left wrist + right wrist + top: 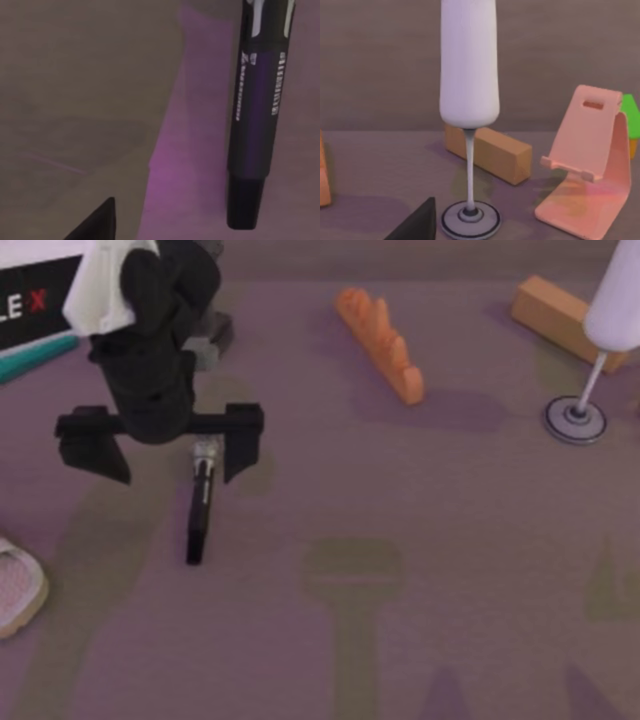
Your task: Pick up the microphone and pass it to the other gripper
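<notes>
Top view: left pincer spread wide over microphone | head half-hidden | right pincer unseen

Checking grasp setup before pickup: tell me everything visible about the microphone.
The microphone is slim, with a black stick handle and a small silver mesh head. It lies flat on the table at the top view's left, head toward the far edge. The left tool hovers above its head end, open, one finger beside the head; contact is not visible. The left wrist view shows pale lettering on the handle.
</notes>
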